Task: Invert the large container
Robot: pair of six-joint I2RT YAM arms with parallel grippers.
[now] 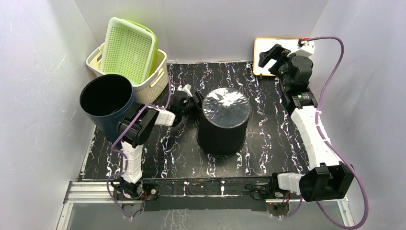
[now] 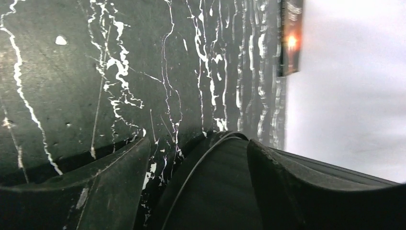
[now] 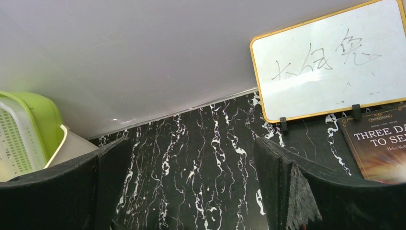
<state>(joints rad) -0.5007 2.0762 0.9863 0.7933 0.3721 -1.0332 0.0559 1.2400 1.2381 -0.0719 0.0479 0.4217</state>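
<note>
The large black container (image 1: 224, 120) stands in the middle of the table with its closed, glossy base facing up. My left gripper (image 1: 193, 98) is at its upper left side. In the left wrist view the container's curved wall (image 2: 215, 191) lies between my fingers, close against the right finger (image 2: 287, 187). A strip of table shows between it and the left finger (image 2: 95, 191). The left gripper (image 2: 196, 191) is open. My right gripper (image 1: 271, 55) is open and empty at the back right, well away from the container. It (image 3: 191, 191) looks across the table at the back wall.
A dark blue bin (image 1: 106, 98) with its mouth up stands at the left beside my left arm. A beige basket (image 1: 153, 79) holding a green tray (image 1: 128, 48) is behind it. A whiteboard (image 3: 330, 62) and a book (image 3: 378, 143) stand at the back right.
</note>
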